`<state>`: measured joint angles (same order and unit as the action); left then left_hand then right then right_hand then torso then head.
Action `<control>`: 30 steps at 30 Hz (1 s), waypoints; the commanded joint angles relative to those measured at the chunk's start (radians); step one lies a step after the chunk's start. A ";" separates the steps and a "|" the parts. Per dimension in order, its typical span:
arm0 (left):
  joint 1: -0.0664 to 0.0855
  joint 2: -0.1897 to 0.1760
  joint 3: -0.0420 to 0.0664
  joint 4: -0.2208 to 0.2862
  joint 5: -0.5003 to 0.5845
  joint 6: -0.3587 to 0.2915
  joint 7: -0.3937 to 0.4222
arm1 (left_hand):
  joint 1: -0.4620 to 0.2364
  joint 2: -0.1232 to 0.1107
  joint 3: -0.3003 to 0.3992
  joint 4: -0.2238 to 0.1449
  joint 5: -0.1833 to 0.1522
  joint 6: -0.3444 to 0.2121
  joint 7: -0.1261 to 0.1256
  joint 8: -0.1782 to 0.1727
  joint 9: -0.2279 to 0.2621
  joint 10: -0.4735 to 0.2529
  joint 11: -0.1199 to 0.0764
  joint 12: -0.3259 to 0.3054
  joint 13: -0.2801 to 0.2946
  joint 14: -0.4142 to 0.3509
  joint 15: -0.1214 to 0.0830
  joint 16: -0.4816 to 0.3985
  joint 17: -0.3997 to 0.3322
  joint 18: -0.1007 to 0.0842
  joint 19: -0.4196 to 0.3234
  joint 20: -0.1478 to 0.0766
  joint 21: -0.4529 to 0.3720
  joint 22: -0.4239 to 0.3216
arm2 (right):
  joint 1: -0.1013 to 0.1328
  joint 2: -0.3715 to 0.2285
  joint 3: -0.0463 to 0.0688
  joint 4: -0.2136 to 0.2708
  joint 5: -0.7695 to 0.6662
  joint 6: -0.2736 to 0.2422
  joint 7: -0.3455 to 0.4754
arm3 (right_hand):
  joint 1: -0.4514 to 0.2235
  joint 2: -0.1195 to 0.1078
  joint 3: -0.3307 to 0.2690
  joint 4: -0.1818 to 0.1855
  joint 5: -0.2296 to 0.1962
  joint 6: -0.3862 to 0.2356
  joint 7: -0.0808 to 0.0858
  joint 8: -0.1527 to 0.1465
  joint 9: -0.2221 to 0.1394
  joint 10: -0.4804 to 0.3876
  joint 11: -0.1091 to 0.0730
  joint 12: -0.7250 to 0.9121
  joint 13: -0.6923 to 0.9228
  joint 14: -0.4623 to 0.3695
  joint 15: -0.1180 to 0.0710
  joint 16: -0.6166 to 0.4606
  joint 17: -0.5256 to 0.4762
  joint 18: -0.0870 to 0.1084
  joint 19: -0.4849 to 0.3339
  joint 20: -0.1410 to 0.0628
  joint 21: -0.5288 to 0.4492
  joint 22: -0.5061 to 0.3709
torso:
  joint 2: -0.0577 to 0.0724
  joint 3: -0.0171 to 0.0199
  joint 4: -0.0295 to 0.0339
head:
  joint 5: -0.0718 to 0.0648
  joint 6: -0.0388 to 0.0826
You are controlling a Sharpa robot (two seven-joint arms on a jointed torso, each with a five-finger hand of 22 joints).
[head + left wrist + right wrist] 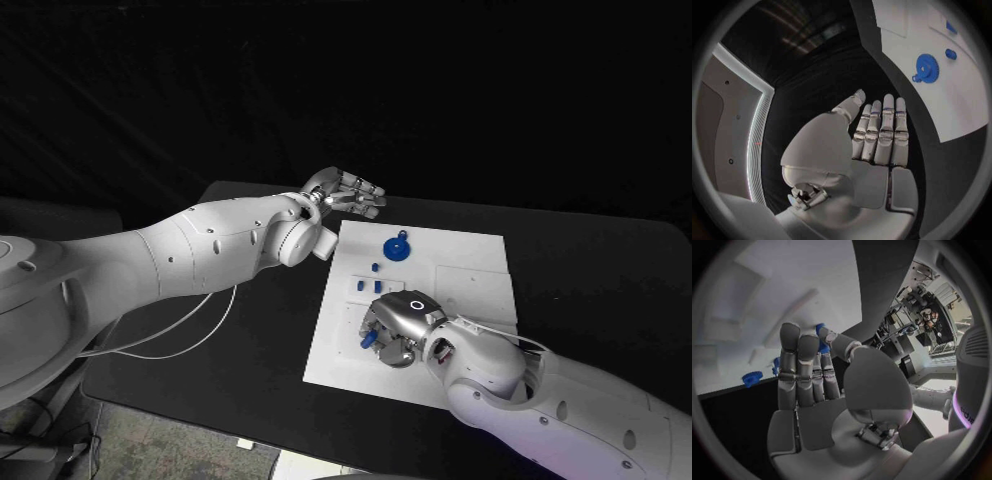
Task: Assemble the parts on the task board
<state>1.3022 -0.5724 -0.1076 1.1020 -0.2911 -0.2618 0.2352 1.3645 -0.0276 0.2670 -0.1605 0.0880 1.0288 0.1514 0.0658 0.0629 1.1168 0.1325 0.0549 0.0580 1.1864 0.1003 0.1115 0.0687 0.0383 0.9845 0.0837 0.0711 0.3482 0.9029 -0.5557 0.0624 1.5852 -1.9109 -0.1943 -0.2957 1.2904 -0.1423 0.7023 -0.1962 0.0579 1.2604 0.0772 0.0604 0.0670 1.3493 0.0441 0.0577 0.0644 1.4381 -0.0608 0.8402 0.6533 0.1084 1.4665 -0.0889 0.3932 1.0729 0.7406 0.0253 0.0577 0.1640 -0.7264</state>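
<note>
Right hand [400, 330]: over the board [476, 300], pinching a blue part [822, 338], probably to seat it.
Left hand [346, 192]: off the board, fingers straight, holding nothing.

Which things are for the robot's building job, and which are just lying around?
For the job:
- task board
- blue gear on the board
- small blue pieces beside the gear
- blue part, pinched by the right hand
- left hand, holding nothing

Just there:
- black table
- white cable by the left arm
</note>
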 commanded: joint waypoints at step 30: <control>0.001 0.006 0.001 -0.003 0.005 0.018 0.002 | 0.001 0.006 0.001 -0.003 0.003 -0.008 -0.001 0.000 0.000 -0.009 -0.001 0.004 0.001 -0.007 0.001 -0.005 0.001 -0.003 0.006 -0.001 0.005 -0.009 | -0.001 0.019 -0.009 -0.003 -0.013 0.041 0.006 | -0.014 0.018 -0.140 0.037 0.001 -0.023 0.003 0.003 0.000 -0.010 -0.022 0.002 -0.001 0.002 0.002 -0.009 -0.008 0.010 0.034 0.008 -0.038 -0.008 | 0.000 0.0003 0.0008 | -0.002 0.003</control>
<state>1.3022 -0.5691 -0.1076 1.0989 -0.2911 -0.2574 0.2334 1.3645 -0.0276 0.2670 -0.1605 0.0880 1.0288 0.1514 0.0658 0.0629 1.1168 0.1325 0.0549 0.0580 1.1864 0.1003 0.1115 0.0688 0.0383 0.9845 0.0837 0.0711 0.3398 0.9033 -0.5398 0.0546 1.5802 -1.9293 -0.1784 -0.3055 1.2762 -0.1287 0.5730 -0.1611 0.0542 1.2452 0.0810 0.0599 0.0670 1.3451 0.0226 0.0623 0.0657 1.4383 -0.0605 0.8362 0.6462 0.1087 1.4650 -0.0871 0.3610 1.0668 0.7409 0.0250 0.0583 0.1626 -0.7241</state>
